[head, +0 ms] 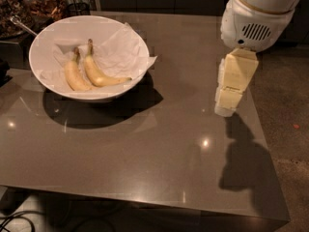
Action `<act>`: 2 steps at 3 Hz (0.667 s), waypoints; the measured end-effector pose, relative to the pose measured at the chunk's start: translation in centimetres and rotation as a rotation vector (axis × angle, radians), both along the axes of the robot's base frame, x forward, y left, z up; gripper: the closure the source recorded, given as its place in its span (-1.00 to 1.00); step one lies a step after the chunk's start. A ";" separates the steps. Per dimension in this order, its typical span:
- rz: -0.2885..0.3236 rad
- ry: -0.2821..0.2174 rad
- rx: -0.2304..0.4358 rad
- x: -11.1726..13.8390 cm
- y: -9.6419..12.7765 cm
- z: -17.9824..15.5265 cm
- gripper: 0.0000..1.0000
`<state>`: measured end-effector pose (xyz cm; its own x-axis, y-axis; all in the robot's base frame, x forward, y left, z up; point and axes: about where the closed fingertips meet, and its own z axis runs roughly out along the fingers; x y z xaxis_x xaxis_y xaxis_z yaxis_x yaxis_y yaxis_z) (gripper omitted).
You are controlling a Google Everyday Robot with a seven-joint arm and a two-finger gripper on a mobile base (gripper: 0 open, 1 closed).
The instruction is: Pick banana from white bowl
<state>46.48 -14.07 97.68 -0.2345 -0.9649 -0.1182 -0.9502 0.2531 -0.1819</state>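
Observation:
The white bowl (pixel 48 37) stands at the table's back left, lined with white paper. Two yellow bananas lie side by side in it. The banana (pixel 99 74) is the longer, curved one on the right, its stem pointing away and its tip pointing right. A shorter, plumper banana (pixel 73 74) lies to its left. My gripper (pixel 227 105) hangs from the white arm over the table's right side, well to the right of the bowl and above the tabletop. It holds nothing.
A grey table (pixel 145 153) has its right edge just past the gripper. Glass jars of brown food with a spoon (pixel 19 24) sit at the back left behind the bowl. Cables lie on the floor at the front left.

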 end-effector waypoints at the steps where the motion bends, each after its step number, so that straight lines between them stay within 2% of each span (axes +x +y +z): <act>1: 0.003 -0.025 0.010 0.5 0.4 0.3 -1.00; 2: -0.009 -0.011 0.074 1.7 2.4 1.5 -1.00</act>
